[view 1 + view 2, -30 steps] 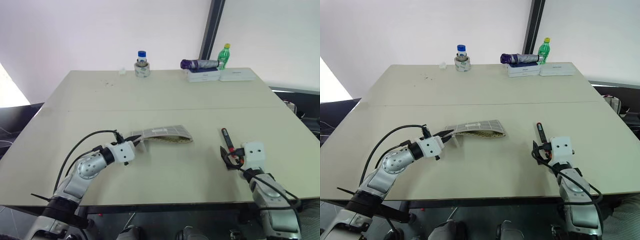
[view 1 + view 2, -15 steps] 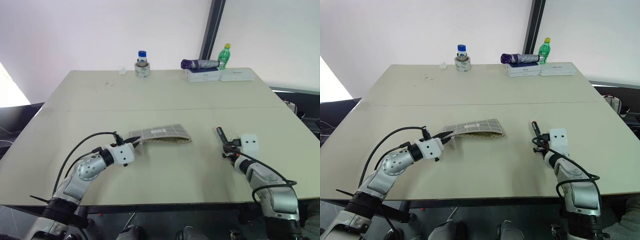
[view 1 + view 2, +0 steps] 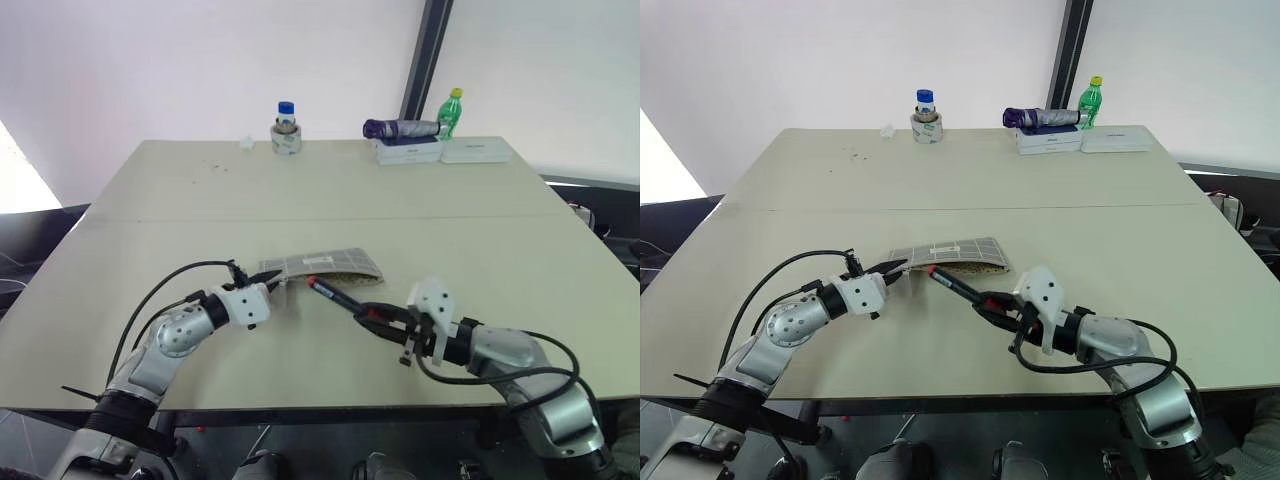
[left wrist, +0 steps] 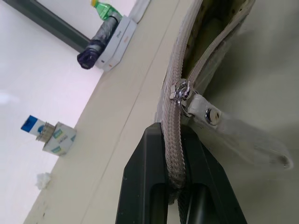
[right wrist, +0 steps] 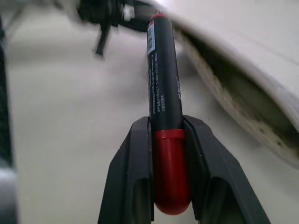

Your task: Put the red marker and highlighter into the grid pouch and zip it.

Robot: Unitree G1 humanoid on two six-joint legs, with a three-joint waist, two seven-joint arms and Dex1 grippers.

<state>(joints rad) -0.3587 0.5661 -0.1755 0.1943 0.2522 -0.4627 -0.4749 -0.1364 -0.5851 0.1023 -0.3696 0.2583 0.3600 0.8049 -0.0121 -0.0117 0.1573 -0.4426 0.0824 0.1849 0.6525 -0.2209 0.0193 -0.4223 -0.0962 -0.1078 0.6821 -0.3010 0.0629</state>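
While the left fingers [image 4: 180,186] pinch the soft woven pouch [image 3: 330,266] edge, its mouth gapes. Right fingers [image 5: 168,154] clamp the slim, smooth marker [image 3: 335,295].

A wide beige table [image 3: 330,190] stands before plain white walls [image 3: 180,60]. A dark vertical post [image 3: 425,55] rises at one o'clock behind the far edge. Dark floor [image 3: 30,235] shows at nine o'clock.
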